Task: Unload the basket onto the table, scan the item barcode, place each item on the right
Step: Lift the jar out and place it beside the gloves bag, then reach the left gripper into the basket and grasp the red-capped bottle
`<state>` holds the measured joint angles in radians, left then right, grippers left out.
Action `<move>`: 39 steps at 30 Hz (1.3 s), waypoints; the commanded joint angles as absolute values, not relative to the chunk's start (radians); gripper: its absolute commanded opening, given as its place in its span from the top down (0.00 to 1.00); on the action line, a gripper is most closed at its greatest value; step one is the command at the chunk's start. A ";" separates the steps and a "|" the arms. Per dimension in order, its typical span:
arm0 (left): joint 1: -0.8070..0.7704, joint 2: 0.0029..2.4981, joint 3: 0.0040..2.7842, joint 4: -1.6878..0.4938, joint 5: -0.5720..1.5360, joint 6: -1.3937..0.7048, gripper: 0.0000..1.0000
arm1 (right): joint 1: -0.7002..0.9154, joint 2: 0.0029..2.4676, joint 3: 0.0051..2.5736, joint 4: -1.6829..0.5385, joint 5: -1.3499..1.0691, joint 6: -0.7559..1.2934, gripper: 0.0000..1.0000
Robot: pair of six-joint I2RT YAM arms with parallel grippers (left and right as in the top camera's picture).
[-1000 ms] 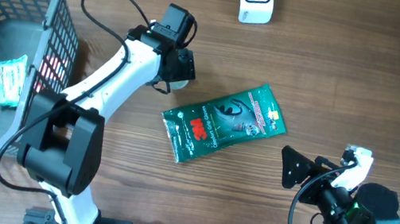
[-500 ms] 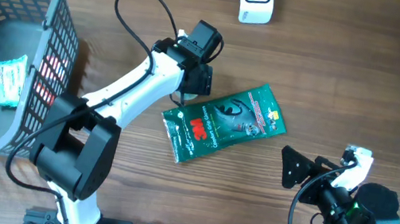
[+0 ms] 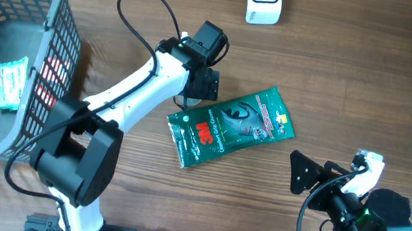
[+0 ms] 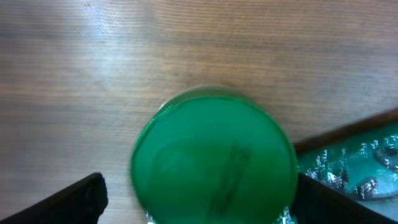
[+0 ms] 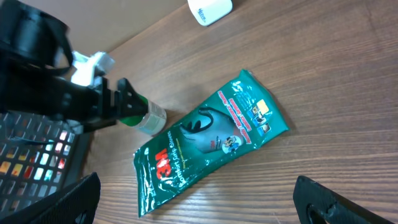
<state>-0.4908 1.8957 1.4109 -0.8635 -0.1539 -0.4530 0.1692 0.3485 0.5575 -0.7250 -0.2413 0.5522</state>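
The left tool [image 4: 199, 183] stands spread either side of a green-capped bottle [image 4: 214, 155] on the counter [image 3: 362, 74], just beside the green packet [image 3: 231, 125], while the right tool [image 5: 196, 183] hangs spread wide, well apart.

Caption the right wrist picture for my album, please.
Left gripper straddling a green-capped bottle beside a green packet on the wooden table, white scanner behind.

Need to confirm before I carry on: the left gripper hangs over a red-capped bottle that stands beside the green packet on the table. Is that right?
Not quite. The bottle has a green cap, not a red one, as the left wrist view shows. The rest holds: the left gripper hangs over it, and it stands beside the green packet on the table.
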 commanded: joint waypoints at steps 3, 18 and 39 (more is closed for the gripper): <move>-0.484 1.705 1.735 -1.101 -0.299 -0.451 0.00 | 0.169 0.343 0.558 -0.720 -0.225 0.557 0.00; -0.046 1.340 1.886 -1.198 -0.432 -0.545 0.00 | 0.169 0.343 0.558 -0.720 -0.225 0.557 0.00; 0.660 1.768 1.883 -1.299 -0.247 -0.846 0.00 | 0.169 0.343 0.558 -0.720 -0.225 0.557 0.00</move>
